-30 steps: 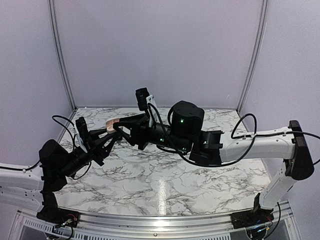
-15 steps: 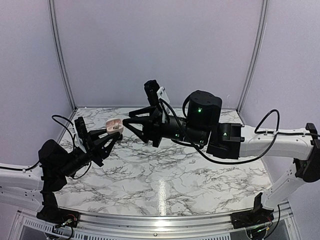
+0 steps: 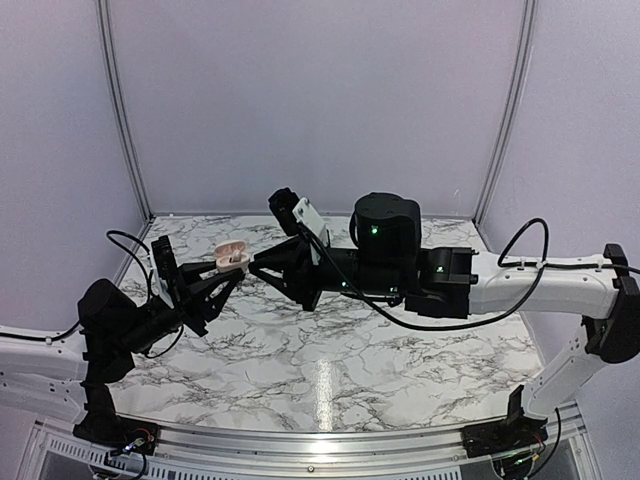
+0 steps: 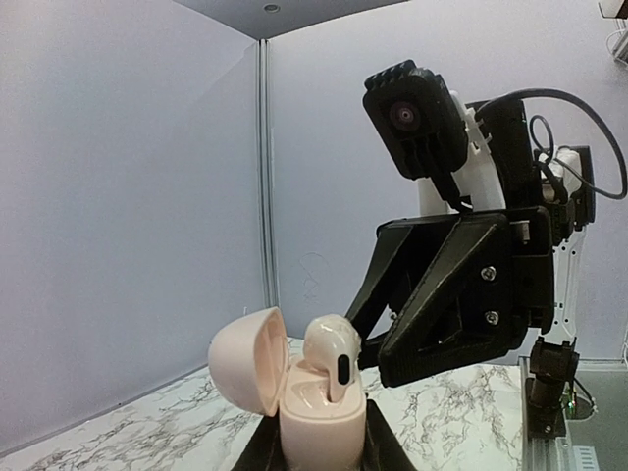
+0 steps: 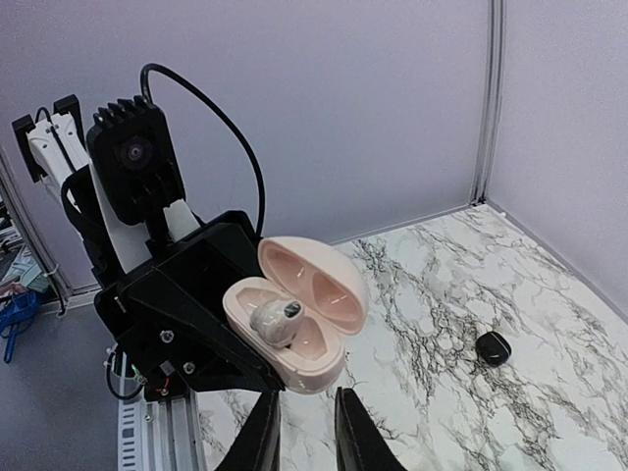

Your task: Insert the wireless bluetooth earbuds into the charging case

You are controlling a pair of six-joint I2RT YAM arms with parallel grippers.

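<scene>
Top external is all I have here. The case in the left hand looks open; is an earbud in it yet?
Observer: Yes, the left wrist view shows one cream earbud standing in the charging case, poking above its rim.
Operator: And beside it?
Observer: The second slot looks empty in the right wrist view.
Operator: Is the right hand holding anything?
Observer: No, the right hand has its fingers apart with nothing between them.

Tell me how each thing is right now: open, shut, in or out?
charging case: lid open, held above the table
earbud: sitting in the case
small black thing: lying on the table, outside the case
left gripper: shut on the charging case
right gripper: open, holding nothing
</scene>
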